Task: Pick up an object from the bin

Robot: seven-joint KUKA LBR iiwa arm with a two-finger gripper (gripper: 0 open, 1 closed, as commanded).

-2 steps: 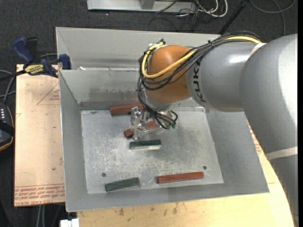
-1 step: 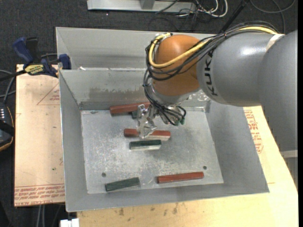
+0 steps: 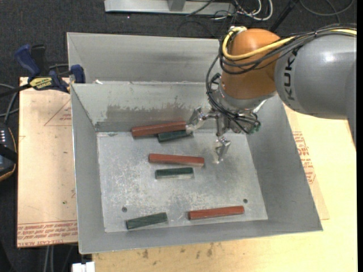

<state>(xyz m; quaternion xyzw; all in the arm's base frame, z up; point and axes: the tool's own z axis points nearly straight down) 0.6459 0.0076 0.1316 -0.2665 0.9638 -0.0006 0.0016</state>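
Pincer (image 3: 220, 151): low over the bin (image 3: 142, 197) floor, right of centre; open or closed cannot be told. Red-brown bar (image 3: 176, 160): lying flat mid-bin, right end just beside the pincer, to its left.

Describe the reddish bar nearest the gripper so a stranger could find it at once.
In the grey bin, look mid-floor, just left of the gripper. The reddish-brown bar lies there, a dark green bar just in front of it. The other reddish bars lie elsewhere: the back bar by the rear wall, the front bar near the front edge.
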